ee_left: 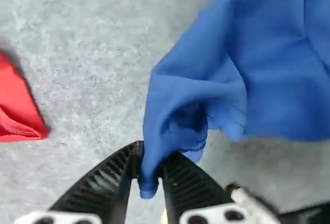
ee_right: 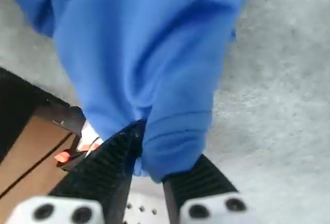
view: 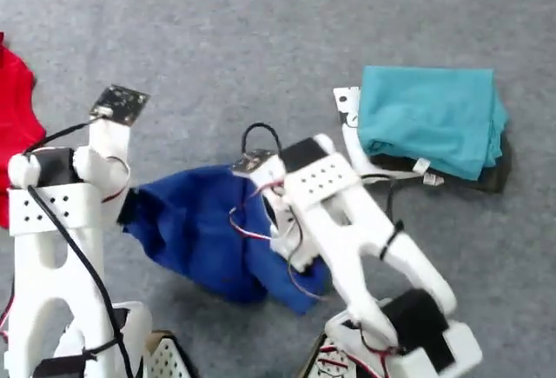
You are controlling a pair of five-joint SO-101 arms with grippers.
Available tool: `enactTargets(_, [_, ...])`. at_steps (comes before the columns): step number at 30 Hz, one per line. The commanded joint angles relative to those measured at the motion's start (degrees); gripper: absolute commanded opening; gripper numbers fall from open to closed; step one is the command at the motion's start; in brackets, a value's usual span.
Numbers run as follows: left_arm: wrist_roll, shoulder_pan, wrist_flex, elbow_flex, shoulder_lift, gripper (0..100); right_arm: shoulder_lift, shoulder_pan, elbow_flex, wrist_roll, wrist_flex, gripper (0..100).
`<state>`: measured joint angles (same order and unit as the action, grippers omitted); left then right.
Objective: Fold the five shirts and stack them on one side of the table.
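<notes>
A blue shirt (view: pixel 204 226) hangs bunched between the two arms, near the table's front middle. My left gripper (ee_left: pixel 148 175) is shut on a folded edge of the blue shirt (ee_left: pixel 247 74), at the cloth's left end in the high view. My right gripper (ee_right: pixel 149 165) is shut on a hem of the blue shirt (ee_right: pixel 149 54), at its right end. A folded teal shirt (view: pixel 430 117) lies on a dark folded shirt (view: pixel 491 174) at the table's right. A red shirt (view: pixel 13 117) lies at the left edge, and the red shirt (ee_left: pixel 18 113) also shows beyond the left gripper.
The table is covered in grey felt (view: pixel 226 56), bare across the back and middle. Both arm bases (view: pixel 391 343) stand at the front edge. A brown wooden surface (ee_right: pixel 26 157) shows beside the table's front edge.
</notes>
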<state>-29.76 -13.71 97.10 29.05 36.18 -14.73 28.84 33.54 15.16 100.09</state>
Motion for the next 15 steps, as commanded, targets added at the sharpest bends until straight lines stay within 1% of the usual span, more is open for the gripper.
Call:
enactTargets(1, [-11.69,-4.44,1.85,-0.31,1.49,3,-5.05,1.85,0.4,2.29,0.97,10.1])
enactTargets(5, [-23.65,-10.77,1.58,0.48,1.49,3,-9.01,2.02,-0.84,2.81,1.05,36.3])
enactTargets(7, [-28.31,-13.23,1.67,0.66,1.49,3,-10.68,1.67,-3.12,4.75,1.05,46.2])
enactTargets(9, [-29.8,-14.29,1.76,0.66,1.49,3,-11.65,0.88,-6.81,4.75,1.05,48.4])
enactTargets(12, [-29.71,-14.37,1.67,0.48,1.49,3,-10.68,0.44,-16.48,4.75,0.79,45.0])
enactTargets(15, [-29.54,-14.37,1.67,0.57,1.49,3,-4.09,0.7,-26.07,1.85,-0.88,39.8])
